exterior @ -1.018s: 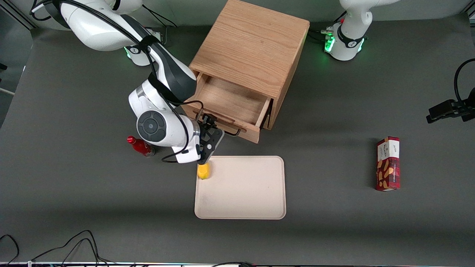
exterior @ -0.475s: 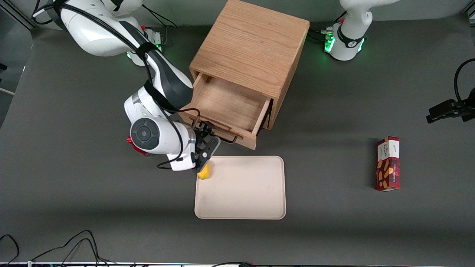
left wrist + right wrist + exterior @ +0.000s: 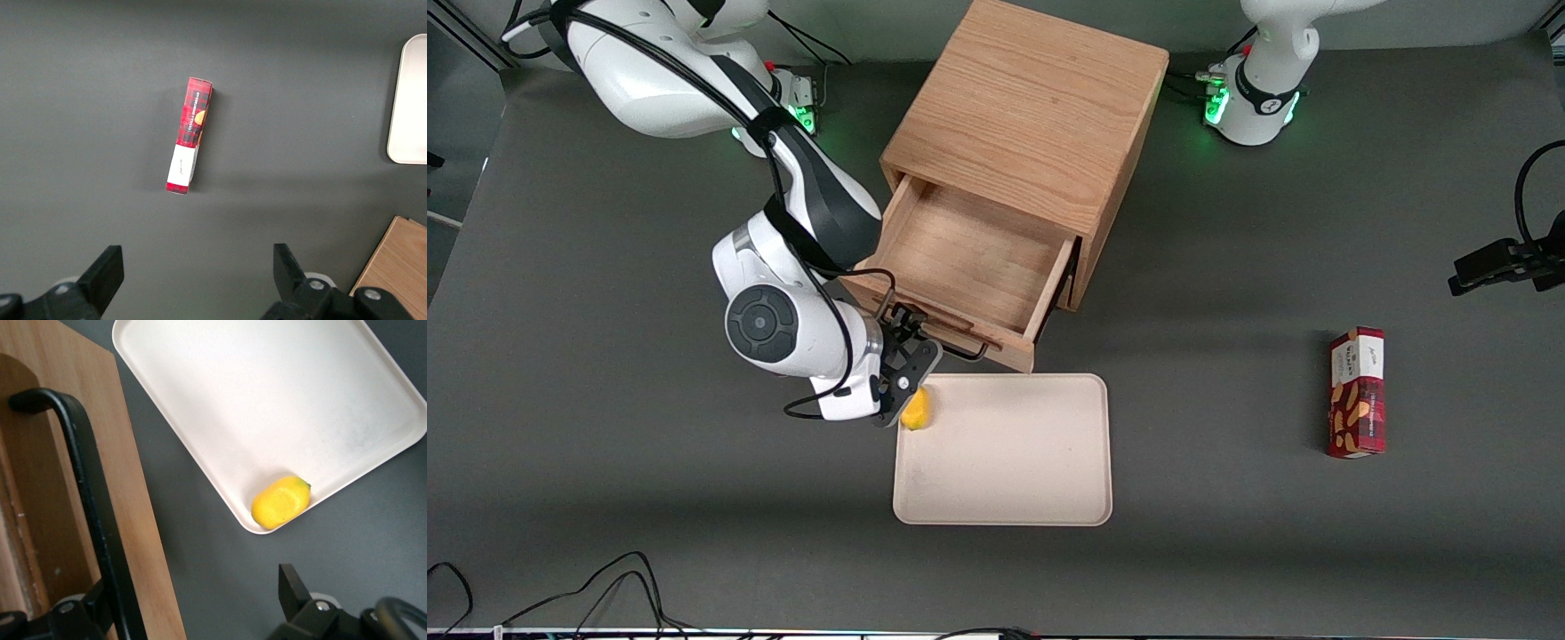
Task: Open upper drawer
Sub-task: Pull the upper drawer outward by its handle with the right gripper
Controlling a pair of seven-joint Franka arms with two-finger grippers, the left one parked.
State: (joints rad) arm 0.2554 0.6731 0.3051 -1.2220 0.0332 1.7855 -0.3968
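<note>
- Now the hand [image 3: 905,331] of the working arm is at the front of the upper drawer [image 3: 969,258], high above the table, by its black handle [image 3: 953,343].
- The hand is wide. The handle bar [image 3: 87,487] sits between the two fingers and rests close by one of them, so I think the hand hooks the bar and does not squeeze it.
- The upper drawer is at the top of the oak cabinet [image 3: 1032,107]. It is pulled well out and nothing lies inside it.
- I think the job is almost done. To do it well, the pull should go straight out along the drawer's sides. A slanted pull could jam the drawer or let the bar slip off the finger.
- The drawer's front is well above the tray [image 3: 1094,444], so it can pass over it without a bump. A yellow fruit [image 3: 915,412] lies in the tray's corner, much lower than the hand.
- Only the right wrist view shows the bar between the fingers. Only the front view shows how far out the drawer is.
- A red snack box [image 3: 1357,391] lies toward the parked arm's end of the table [image 3: 605,489]. The left wrist view shows it from above.
</note>
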